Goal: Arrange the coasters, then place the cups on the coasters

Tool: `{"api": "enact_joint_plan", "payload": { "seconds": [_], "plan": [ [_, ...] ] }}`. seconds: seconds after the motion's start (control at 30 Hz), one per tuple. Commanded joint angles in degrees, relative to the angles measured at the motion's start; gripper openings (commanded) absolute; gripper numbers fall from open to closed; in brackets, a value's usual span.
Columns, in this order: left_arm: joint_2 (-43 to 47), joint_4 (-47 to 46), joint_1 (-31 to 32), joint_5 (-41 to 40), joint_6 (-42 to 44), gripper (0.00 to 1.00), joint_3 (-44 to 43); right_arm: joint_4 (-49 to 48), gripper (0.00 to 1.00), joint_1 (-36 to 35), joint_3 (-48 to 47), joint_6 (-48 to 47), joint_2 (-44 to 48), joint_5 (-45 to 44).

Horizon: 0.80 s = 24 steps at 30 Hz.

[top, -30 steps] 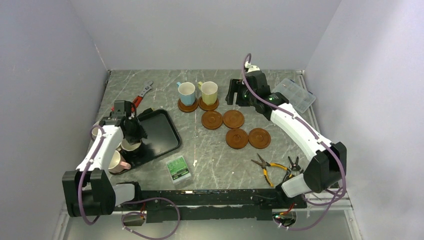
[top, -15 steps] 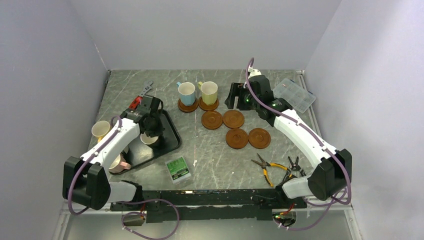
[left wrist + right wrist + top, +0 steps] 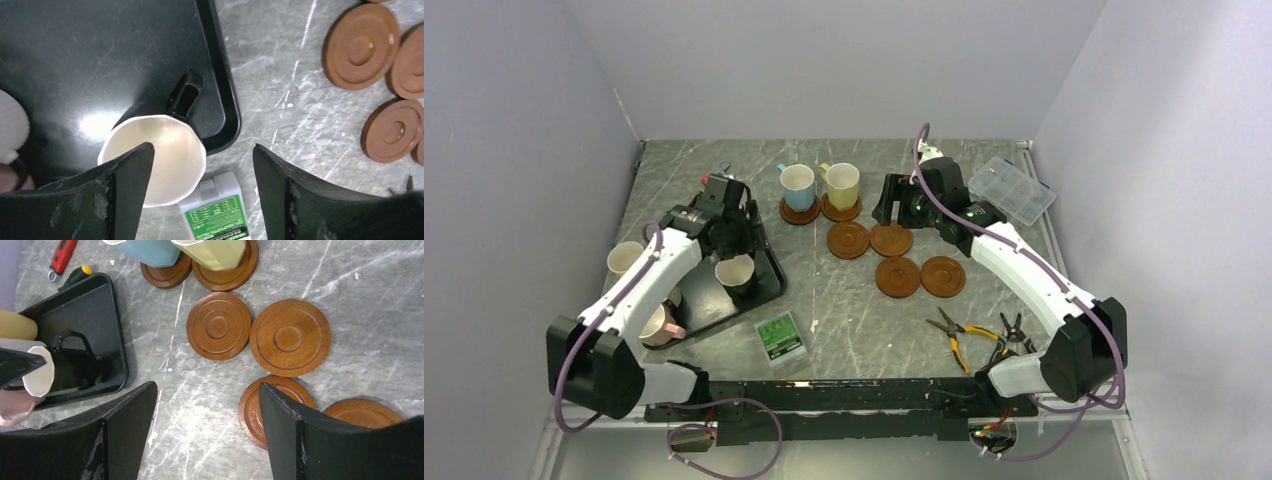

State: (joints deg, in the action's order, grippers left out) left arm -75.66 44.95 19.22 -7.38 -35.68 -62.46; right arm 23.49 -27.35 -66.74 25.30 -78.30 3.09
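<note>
Two grippers stand open and empty: the left gripper (image 3: 200,152), closed a moment ago, has now released the black mug (image 3: 160,155) upright on the black tray (image 3: 75,50) beneath one jaw, so a regrasp seems needed, while four bare coasters (image 3: 218,326) lie below the jaws of the right gripper (image 3: 207,390).

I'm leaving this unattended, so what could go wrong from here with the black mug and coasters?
The black mug sits near the raised rim of the tray, so the open left gripper could clip that rim or tip it. The two back empty coasters lie edge to edge, so mugs set there may crowd each other.
</note>
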Motion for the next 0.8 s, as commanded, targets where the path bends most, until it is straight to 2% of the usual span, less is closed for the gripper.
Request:
{"api": "enact_joint_plan", "payload": {
  "seconds": [0.0, 0.1, 0.27, 0.33, 0.47, 0.63, 0.77],
  "plan": [
    [4.23, 5.94, -0.63, -1.95, 9.19, 0.78, -5.96, -1.91, 0.78, 0.11, 0.35, 0.69, 3.27, 0.72],
    [3.87, 9.58, -3.07, -2.58, 11.74, 0.78, -5.5, -2.02, 0.78, 0.11, 0.63, 0.93, 3.42, 1.23],
    [4.22, 8.63, -14.0, 10.11, 16.22, 0.72, -1.8, -1.57, 0.78, 0.11, 1.2, 0.98, 3.72, 1.88],
    [3.42, 8.94, -16.56, 13.75, 18.1, 0.69, -2.02, -1.45, 0.78, 0.11, 1.56, 0.99, 3.93, 1.8],
    [0.09, 10.76, -17.36, 16.59, 21.6, 0.68, -4.07, -1.5, 0.78, 0.11, 1.95, 1.25, 4.12, 1.96],
    [-3.86, 9.37, -17.38, 13.27, 24.16, 0.67, -4.57, -1.73, 0.78, 0.11, 2.15, 1.51, 4.25, 2.77],
    [-5.62, 5.71, -17.29, 14.52, 27.19, 0.59, -4.82, -1.45, 0.78, 0.1, 2.31, 1.35, 4.59, 2.56]
  ]
}}
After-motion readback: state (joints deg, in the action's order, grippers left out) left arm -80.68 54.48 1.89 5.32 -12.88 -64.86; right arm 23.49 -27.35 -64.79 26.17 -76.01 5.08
